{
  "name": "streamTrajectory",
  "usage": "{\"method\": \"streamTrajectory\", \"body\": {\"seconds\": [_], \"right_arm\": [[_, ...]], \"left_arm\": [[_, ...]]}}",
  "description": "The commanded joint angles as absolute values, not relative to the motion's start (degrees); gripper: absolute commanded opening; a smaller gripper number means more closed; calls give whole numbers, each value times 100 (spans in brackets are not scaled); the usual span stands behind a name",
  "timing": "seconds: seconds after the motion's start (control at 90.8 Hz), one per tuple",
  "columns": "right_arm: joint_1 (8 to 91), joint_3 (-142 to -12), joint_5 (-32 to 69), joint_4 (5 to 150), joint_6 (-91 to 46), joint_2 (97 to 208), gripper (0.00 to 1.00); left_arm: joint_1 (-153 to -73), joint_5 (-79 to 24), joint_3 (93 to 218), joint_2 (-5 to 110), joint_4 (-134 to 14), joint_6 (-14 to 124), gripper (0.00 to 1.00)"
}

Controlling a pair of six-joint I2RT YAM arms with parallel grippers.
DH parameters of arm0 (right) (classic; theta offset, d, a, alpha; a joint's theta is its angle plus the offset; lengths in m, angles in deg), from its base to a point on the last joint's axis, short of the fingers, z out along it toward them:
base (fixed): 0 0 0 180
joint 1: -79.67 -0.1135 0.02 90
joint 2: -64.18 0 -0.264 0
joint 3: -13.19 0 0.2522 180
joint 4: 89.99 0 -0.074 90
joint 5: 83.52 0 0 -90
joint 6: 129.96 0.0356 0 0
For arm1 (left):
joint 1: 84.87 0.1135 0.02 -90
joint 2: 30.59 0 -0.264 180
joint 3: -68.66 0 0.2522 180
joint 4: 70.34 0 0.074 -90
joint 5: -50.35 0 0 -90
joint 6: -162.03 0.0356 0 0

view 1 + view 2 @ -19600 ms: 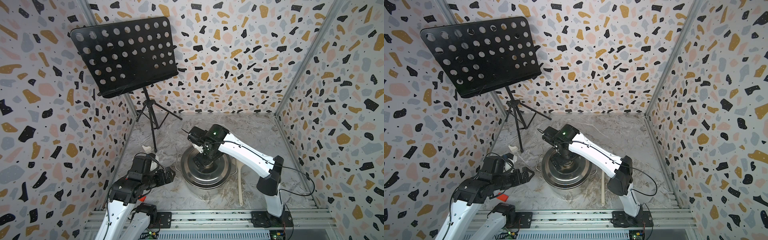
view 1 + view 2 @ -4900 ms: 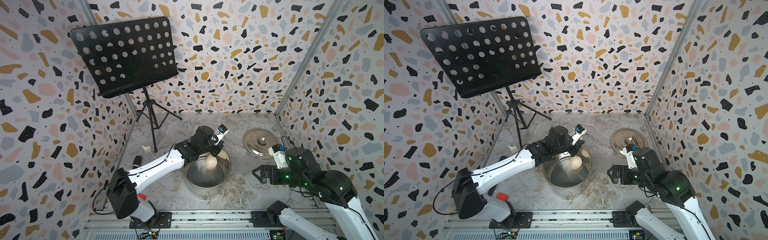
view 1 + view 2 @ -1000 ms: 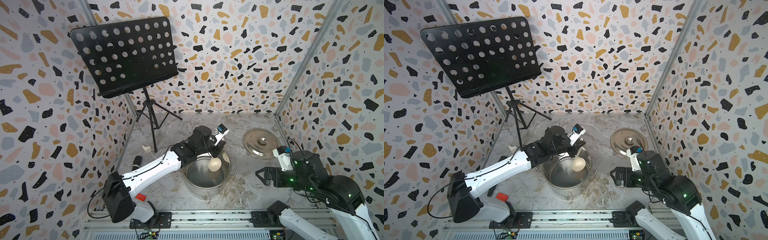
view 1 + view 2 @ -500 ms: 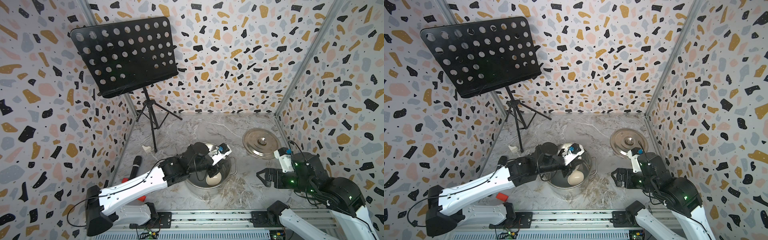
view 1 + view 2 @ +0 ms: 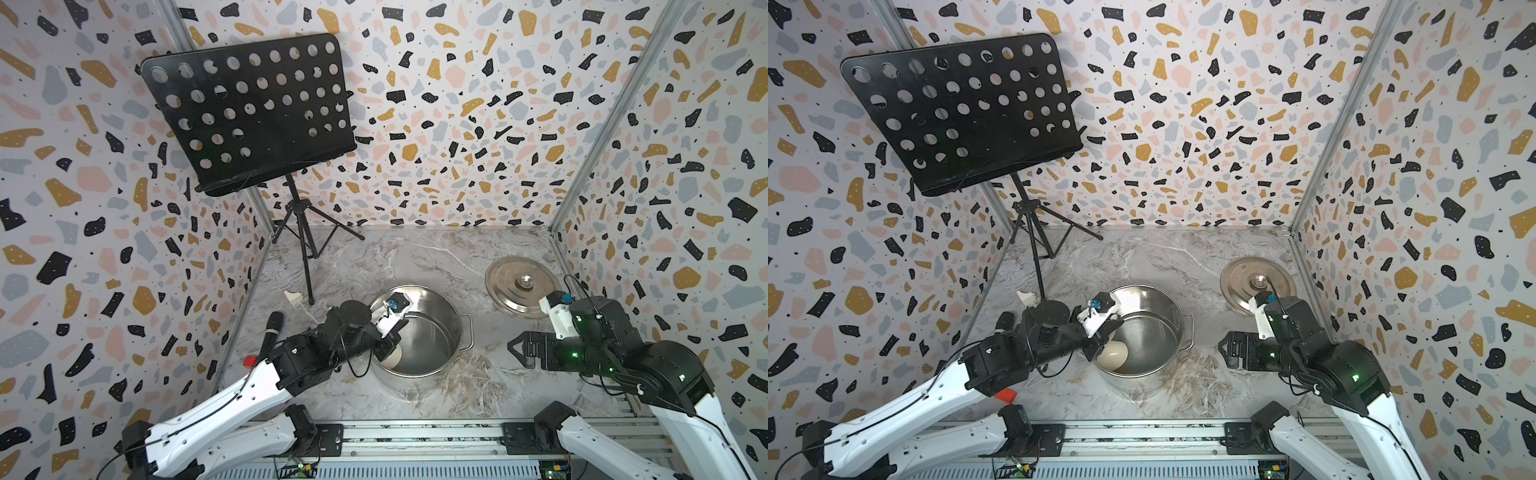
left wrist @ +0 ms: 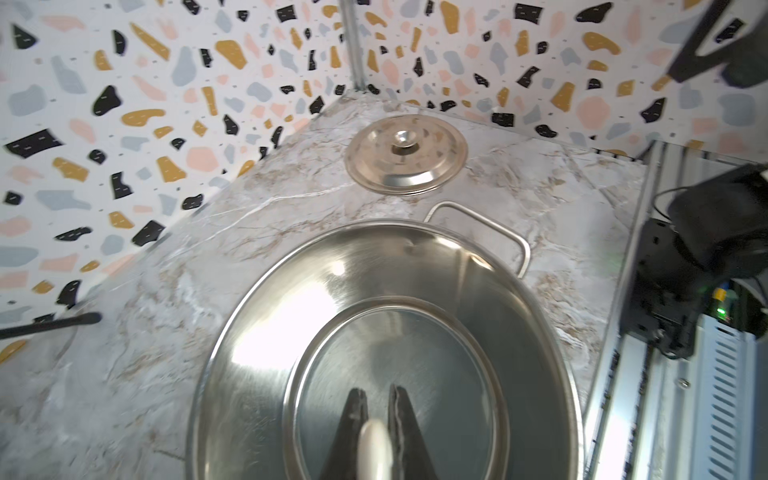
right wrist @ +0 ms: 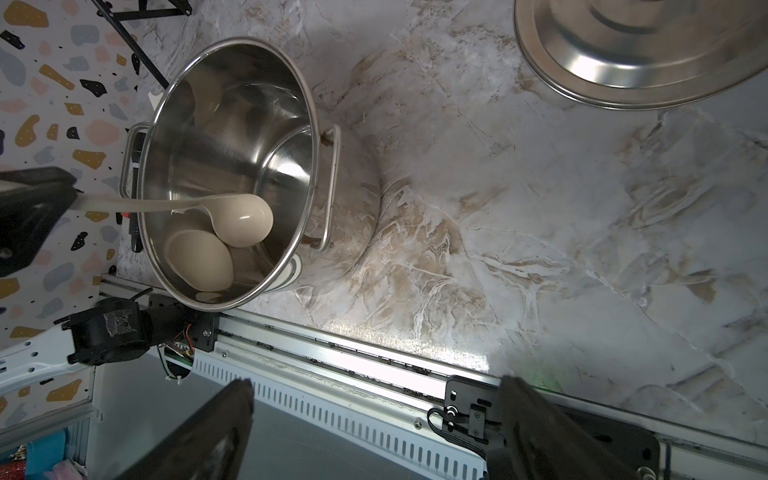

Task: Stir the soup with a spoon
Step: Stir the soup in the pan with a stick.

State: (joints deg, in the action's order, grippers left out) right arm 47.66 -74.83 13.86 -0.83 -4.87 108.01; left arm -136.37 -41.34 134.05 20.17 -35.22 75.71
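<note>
The stainless-steel pot (image 5: 451, 353) (image 5: 1169, 345) stands mid-table, lid off. Its shiny inside (image 7: 232, 104) shows bare metal, and no soup can be made out. My left gripper (image 5: 388, 343) (image 5: 1100, 338) (image 6: 376, 392) reaches over the pot's left rim, shut on the handle of the cream spoon (image 6: 374, 444). The spoon's round bowl (image 5: 1113, 353) (image 7: 243, 220) hangs low inside the pot near its front-left wall, mirrored in the steel. My right gripper (image 5: 515, 347) (image 5: 1225, 347) (image 7: 374, 386) hovers right of the pot, open and holding nothing.
The flat steel lid (image 5: 521, 286) (image 6: 405, 153) lies at the back right by the wall. A black microphone (image 5: 270, 332) lies left of the pot, near a small red piece (image 5: 249, 360). A music stand (image 5: 249, 112) on a tripod fills the back left. A metal rail (image 7: 353, 353) edges the front.
My left arm has drawn back toward the front left, sweeping the spoon's bowl from the pot's far right side round to its near left. The right arm has barely moved.
</note>
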Motion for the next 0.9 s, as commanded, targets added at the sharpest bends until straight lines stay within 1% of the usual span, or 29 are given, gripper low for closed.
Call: {"method": "streamTrajectory", "body": {"seconds": [0.0, 0.176, 0.363, 0.551, 0.716, 0.892], "right_arm": [[4756, -7642, 1439, -68, -548, 10821, 96], [4759, -7658, 1446, -74, -530, 10788, 96], [4758, -7601, 1408, -68, -496, 10657, 96], [4757, -7525, 1280, -71, -417, 10475, 96], [4757, -7413, 1171, -78, -317, 10305, 97], [4757, -7337, 1069, -80, -243, 10231, 97]], "left_arm": [[-13177, -4170, 13357, 2051, -3934, 7546, 0], [-12776, -4201, 13689, 2676, -4512, 7542, 0], [-12741, -3864, 14342, 3615, -4818, 7669, 0], [-12750, -3397, 14820, 4274, -4998, 7567, 0], [-12919, -3172, 15128, 4669, -5119, 7518, 0], [-13368, -3024, 15474, 5020, -5072, 7701, 0]]}}
